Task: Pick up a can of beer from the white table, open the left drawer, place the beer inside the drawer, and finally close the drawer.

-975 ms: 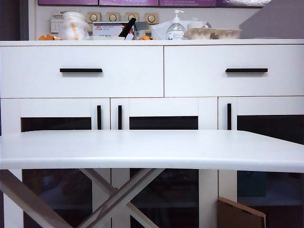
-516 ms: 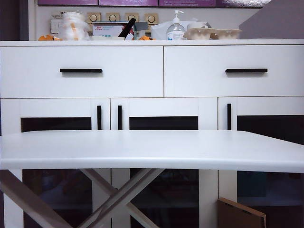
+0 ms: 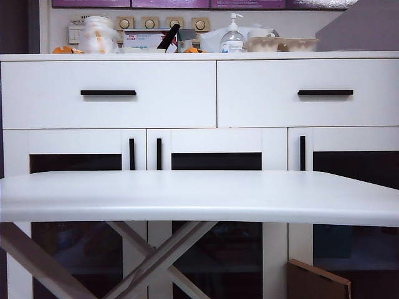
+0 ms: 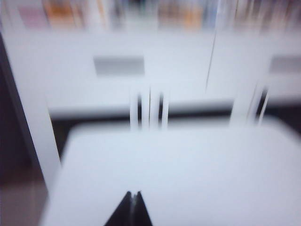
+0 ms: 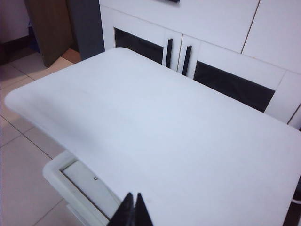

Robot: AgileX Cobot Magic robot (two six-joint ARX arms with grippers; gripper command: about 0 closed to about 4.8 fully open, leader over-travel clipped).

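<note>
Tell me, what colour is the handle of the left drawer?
Black. The handle is a slim bar on the white left drawer, clearest in the exterior view.

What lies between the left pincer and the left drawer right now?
Only bare white table top: in the blurred left wrist view the shut left pincer hovers at its near edge, the left drawer closed beyond. No can shows in any view.

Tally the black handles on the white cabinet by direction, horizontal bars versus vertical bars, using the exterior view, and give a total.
Horizontal bar handles: 2, on the left drawer and the right drawer
Vertical bar handles: 3
Total: 5
</note>
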